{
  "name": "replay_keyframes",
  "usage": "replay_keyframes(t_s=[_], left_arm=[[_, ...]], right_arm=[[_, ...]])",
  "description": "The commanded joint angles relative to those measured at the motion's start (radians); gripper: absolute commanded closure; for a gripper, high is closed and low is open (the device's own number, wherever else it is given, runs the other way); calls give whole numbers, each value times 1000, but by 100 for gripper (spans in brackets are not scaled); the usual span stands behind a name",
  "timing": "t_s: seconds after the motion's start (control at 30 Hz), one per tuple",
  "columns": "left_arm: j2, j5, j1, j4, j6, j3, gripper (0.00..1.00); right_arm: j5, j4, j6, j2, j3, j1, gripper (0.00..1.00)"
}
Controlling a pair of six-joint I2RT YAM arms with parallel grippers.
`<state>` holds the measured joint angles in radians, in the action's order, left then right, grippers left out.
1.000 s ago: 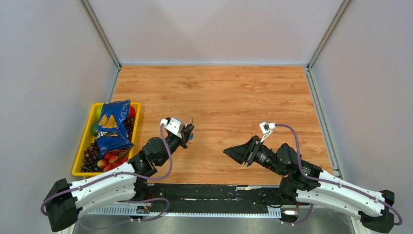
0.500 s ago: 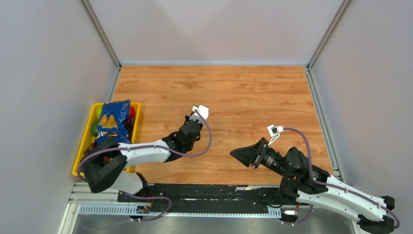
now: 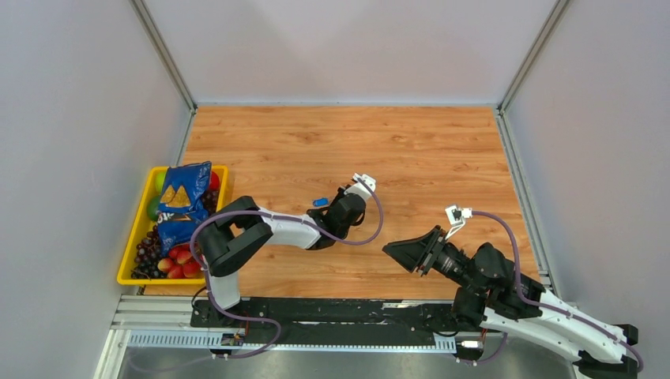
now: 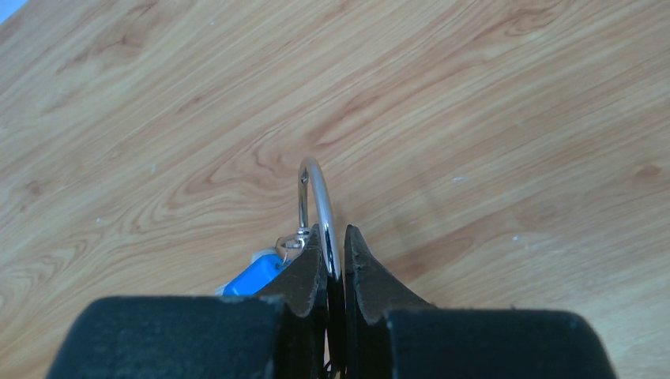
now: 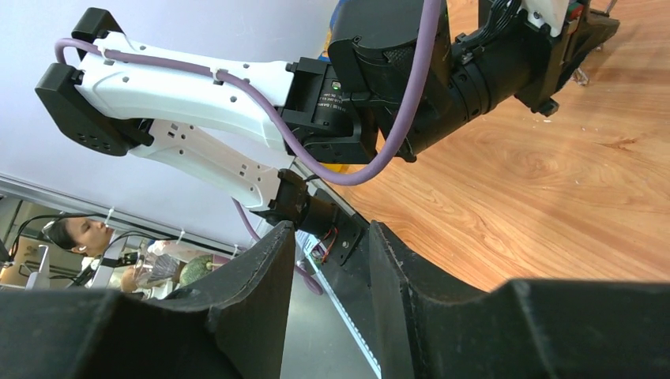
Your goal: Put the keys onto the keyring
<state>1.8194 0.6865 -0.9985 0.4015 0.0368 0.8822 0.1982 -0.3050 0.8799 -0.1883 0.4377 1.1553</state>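
My left gripper (image 4: 333,230) is shut on the thin silver keyring (image 4: 318,189), whose arc sticks out past the fingertips above the wooden table. A key with a blue head (image 4: 251,278) hangs from the ring by a small silver loop, just left of the left finger. From above, the left gripper (image 3: 336,204) is stretched out to the middle of the table, the blue key (image 3: 320,202) beside it. My right gripper (image 3: 399,251) hovers to its right, open and holding nothing. In the right wrist view its fingers (image 5: 261,276) frame the left arm (image 5: 237,87).
A yellow bin (image 3: 126,264) at the table's left edge holds a blue chip bag (image 3: 183,201), grapes and fruit. Grey walls close in the table on the left, back and right. The black base rail (image 3: 332,312) runs along the near edge.
The left arm has moved down and a little rightward near the table's middle, carrying the ring and the blue key. The right gripper has drawn back slightly to the right.
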Motion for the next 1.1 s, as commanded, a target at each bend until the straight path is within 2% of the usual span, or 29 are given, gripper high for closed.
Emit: replay_keyframes(t_s=[0.0, 0.13, 0.3, 0.4, 0.57, 0.6, 0.8, 0.9, 0.97, 1.07], left_arm=[[47, -26, -19, 6, 44, 69, 100], [101, -35, -40, -6, 51, 117, 97], [153, -68, -53, -17, 85, 155, 87], [161, -105, -63, 2, 102, 155, 71], [141, -176, -71, 54, 107, 144, 55], [133, -198, -71, 66, 107, 138, 48], [31, -269, -73, 70, 91, 116, 35], [-48, -296, -73, 52, 73, 110, 28], [-98, -310, -74, 43, 64, 102, 19], [-180, -324, -74, 14, 52, 94, 17]], right_arm=[[19, -30, -16, 21, 24, 3, 57], [27, -43, -16, 29, 33, 3, 57], [28, -55, -16, 26, 42, 3, 57], [29, -56, -16, 23, 47, 3, 57], [34, -60, -32, 1, 72, 4, 57], [36, -63, -37, -4, 83, 3, 56], [66, -87, -71, -24, 134, 3, 50], [72, -92, -89, -40, 162, 3, 41], [71, -96, -110, -64, 190, 4, 34], [79, -105, -143, -112, 233, 3, 30]])
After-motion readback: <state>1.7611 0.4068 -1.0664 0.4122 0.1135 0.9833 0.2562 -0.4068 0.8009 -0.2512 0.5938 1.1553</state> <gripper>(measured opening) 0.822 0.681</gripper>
